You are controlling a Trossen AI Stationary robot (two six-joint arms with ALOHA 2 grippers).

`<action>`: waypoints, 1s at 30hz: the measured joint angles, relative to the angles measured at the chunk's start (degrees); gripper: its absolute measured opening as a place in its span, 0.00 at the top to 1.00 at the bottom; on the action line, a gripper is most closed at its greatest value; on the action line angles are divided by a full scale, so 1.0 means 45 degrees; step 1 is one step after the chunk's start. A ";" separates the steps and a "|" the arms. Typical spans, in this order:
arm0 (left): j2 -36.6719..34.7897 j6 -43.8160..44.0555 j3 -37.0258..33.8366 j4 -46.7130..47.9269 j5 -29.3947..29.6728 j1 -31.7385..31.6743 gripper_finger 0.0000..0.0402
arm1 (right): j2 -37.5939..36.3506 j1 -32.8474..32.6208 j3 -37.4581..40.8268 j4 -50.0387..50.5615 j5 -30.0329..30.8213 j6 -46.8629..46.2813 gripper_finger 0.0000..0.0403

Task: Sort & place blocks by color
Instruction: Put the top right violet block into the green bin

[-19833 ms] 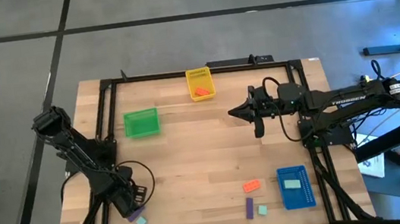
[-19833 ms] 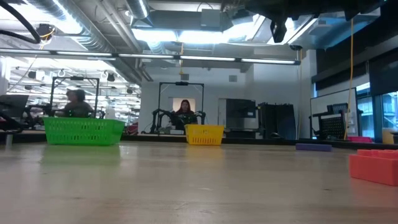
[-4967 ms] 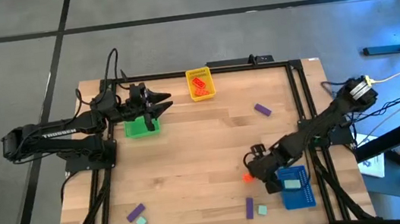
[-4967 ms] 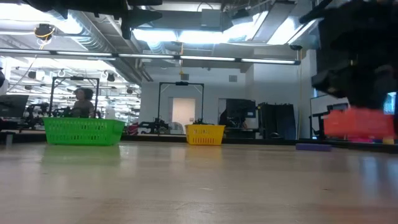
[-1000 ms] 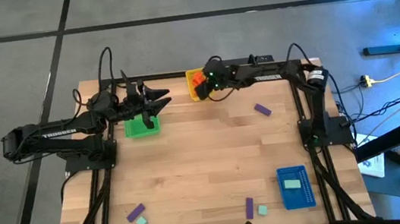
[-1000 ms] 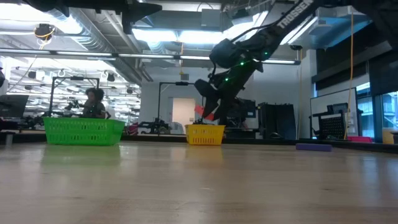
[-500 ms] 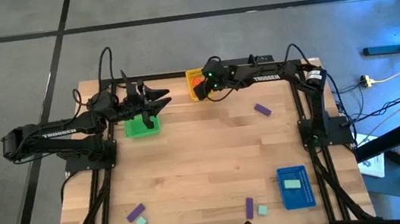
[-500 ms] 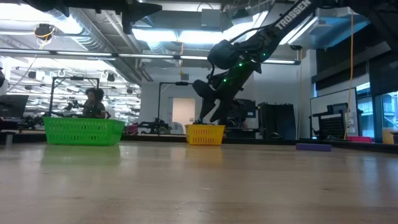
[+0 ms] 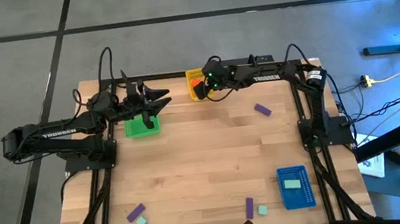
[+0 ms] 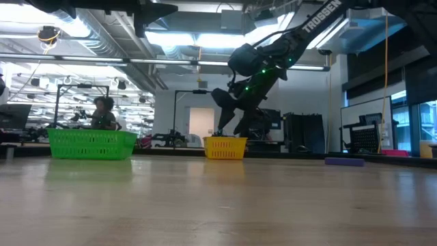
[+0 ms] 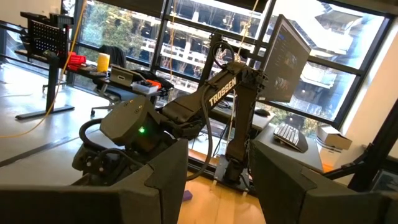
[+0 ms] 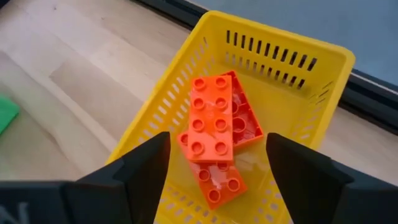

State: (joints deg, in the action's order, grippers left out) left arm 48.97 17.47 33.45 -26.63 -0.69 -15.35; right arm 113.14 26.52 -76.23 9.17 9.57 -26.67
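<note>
Three orange-red blocks (image 12: 211,121) lie piled on the floor of the yellow tray (image 12: 283,38) at the table's far edge. My right gripper (image 12: 217,155) hangs open just above them, slanting down, touching nothing; it also shows above the tray in the low view (image 10: 227,128). My left gripper (image 9: 159,102) waits open in the air over the green tray (image 9: 139,128). A mint block (image 9: 292,184) lies in the blue tray (image 9: 306,191). Purple blocks (image 9: 262,110) (image 9: 136,211) (image 9: 249,207) and mint blocks (image 9: 142,222) (image 9: 262,210) lie flat on the table.
A black frame (image 9: 302,99) runs around the wooden table top. The loose blocks sit near the front edge and at the right of the middle. Beyond the table, a person (image 10: 104,113) sits in the room behind the green tray (image 10: 92,144).
My right gripper, still above the yellow tray, has opened. The orange-red block that it held between its fingers has dropped into the tray onto the other orange-red ones.
</note>
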 joint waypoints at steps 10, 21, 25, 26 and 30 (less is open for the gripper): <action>0.0000 0.0000 0.0000 0.0000 -0.0004 0.0003 0.59 | -0.1416 0.0000 0.0010 0.0568 -0.0856 0.2415 0.36; 0.0000 0.0029 0.0000 0.0010 -0.0007 0.0003 0.59 | -0.6114 -0.0839 0.4842 -0.0484 -0.3450 0.2558 0.36; 0.0000 0.0000 0.0000 0.0084 -0.0005 -0.0001 0.59 | -0.8330 -0.1587 0.7284 -0.3360 -0.3764 0.1154 0.36; 0.0000 -0.0002 0.0000 0.0104 -0.0005 0.0001 0.59 | -0.8758 -0.1740 0.7709 -0.4151 -0.3914 0.0807 0.36; 0.0000 -0.0005 0.0000 0.0117 -0.0005 -0.0001 0.59 | -1.0105 -0.2330 0.8954 -0.6778 -0.4648 0.0038 0.36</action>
State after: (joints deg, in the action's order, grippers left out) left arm 48.97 17.45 33.45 -26.11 -0.71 -15.35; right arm 67.67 16.04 -35.93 -21.33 -11.34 -26.50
